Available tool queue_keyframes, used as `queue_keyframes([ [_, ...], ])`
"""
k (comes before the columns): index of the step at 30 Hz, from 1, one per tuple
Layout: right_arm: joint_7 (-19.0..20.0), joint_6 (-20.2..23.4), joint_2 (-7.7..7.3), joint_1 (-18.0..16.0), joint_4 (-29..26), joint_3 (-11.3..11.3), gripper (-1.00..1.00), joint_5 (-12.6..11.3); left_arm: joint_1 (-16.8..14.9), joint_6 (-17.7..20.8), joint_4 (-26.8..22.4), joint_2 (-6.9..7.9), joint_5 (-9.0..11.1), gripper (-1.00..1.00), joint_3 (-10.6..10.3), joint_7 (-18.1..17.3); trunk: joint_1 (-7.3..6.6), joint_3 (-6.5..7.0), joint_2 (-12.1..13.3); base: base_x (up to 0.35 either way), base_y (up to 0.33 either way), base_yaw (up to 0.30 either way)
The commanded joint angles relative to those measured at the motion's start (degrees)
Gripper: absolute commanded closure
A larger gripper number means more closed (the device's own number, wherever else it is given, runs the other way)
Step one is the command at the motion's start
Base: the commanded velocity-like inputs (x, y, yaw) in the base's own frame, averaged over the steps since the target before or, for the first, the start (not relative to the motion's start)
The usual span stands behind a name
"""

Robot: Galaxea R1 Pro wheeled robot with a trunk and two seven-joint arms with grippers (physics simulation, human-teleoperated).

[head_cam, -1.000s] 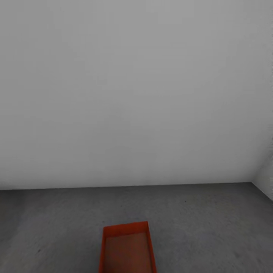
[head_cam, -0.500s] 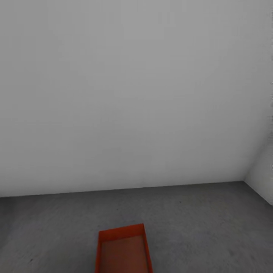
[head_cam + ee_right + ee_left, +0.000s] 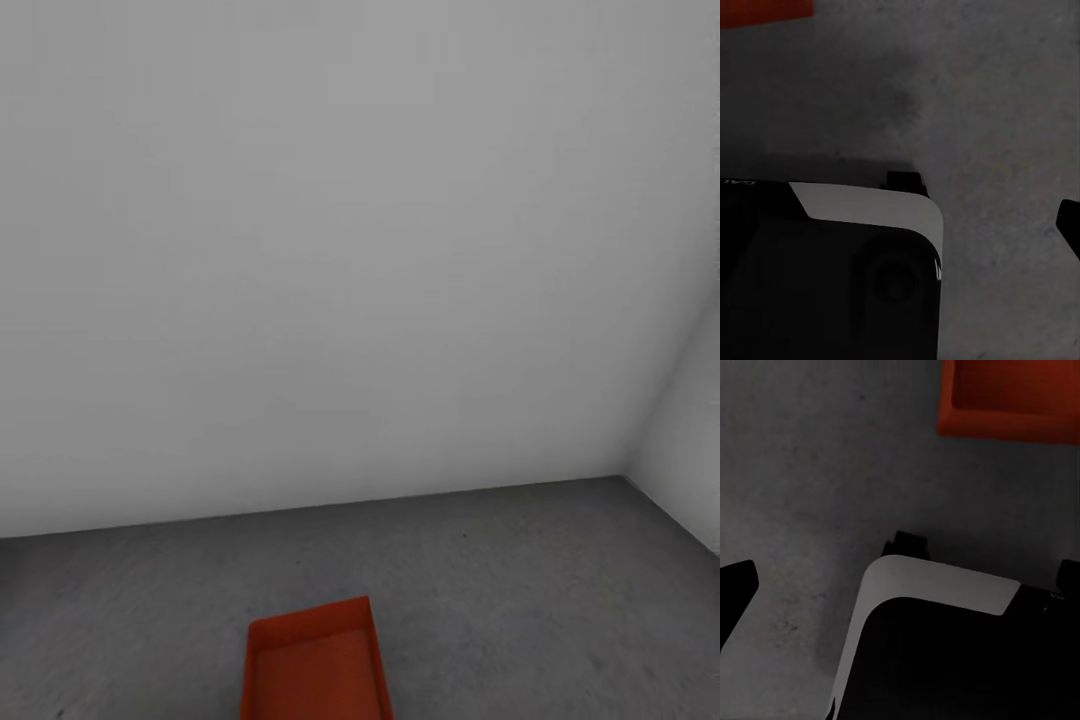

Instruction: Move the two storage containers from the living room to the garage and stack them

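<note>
I face a bare white wall (image 3: 340, 250) meeting the dark grey floor (image 3: 520, 580), a corner (image 3: 630, 470) off to the right; garage, by my read

One bin (image 3: 315, 665) sits on the floor dead ahead, just in front of the base, long axis running away from me toward the wall, open and empty

Left wrist looks down on the bin's edge (image 3: 1009, 397) past the dark base (image 3: 945, 652); right wrist catches just a sliver of the bin (image 3: 761, 7). Left arm looks slightly nearer, I judge

Neither hand carries anything I can see; cannot tell whether the fingers are spread or pressed together
</note>
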Motion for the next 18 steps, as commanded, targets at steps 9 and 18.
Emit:
queue_keyframes([
  [9,-0.14,-0.07,-0.19,-0.08,0.13,0.48,-1.0,-0.49,-0.03,-0.21,0.04,-0.01,0.05,-1.0,0.31,0.15,0.0,0.38,-0.03,0.0,0.0,-0.055],
  [18,0.05,-0.17,-0.57,-0.1,0.05,0.88,-1.0,0.24,-0.03,-0.2,0.05,-0.01,0.05,-1.0,0.31,0.24,0.0,0.39,-0.03,0.0,0.0,-0.001],
])
